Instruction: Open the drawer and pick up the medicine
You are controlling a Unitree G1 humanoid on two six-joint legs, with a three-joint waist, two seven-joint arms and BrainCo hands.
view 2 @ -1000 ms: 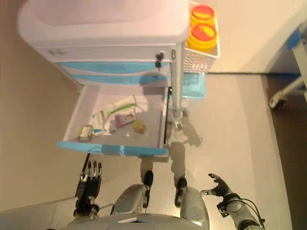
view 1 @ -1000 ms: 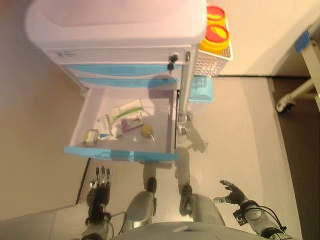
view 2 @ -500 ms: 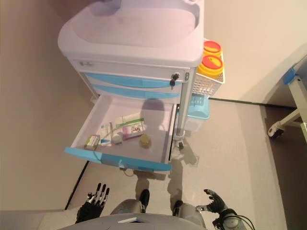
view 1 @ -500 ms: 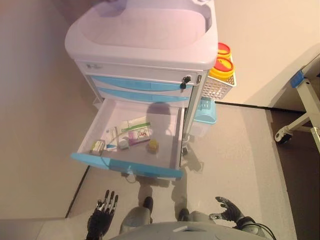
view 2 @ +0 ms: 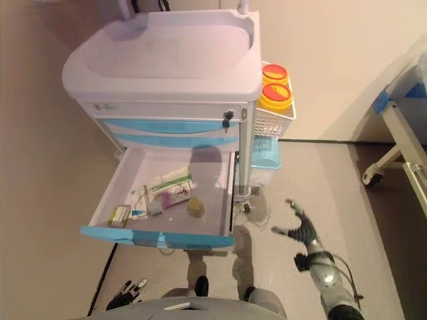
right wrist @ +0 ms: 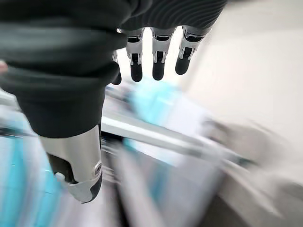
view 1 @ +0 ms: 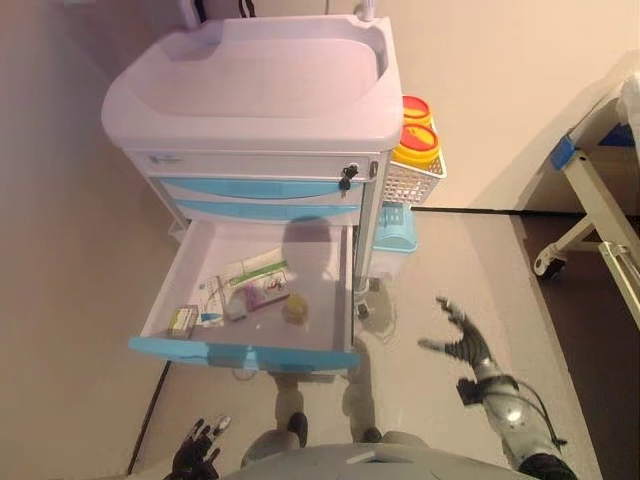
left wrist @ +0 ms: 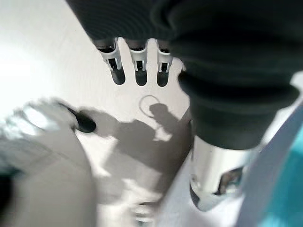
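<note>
The cart's bottom drawer with a blue front stands pulled out. Inside lie several medicines: a green and white box, a purple and white box, a small yellow bottle, a small box at the front left and a tube. My right hand is open and empty, raised over the floor to the right of the drawer. My left hand is open and empty, low near the floor below the drawer front. It also shows in its wrist view.
The white cart has two shut blue drawers and a key in its lock. A side basket holds yellow containers with red lids. A blue bin hangs below. A bed frame with a castor stands at the right.
The camera view has shifted. My right hand has risen from low by my side up to the right of the drawer. My left hand stays low.
</note>
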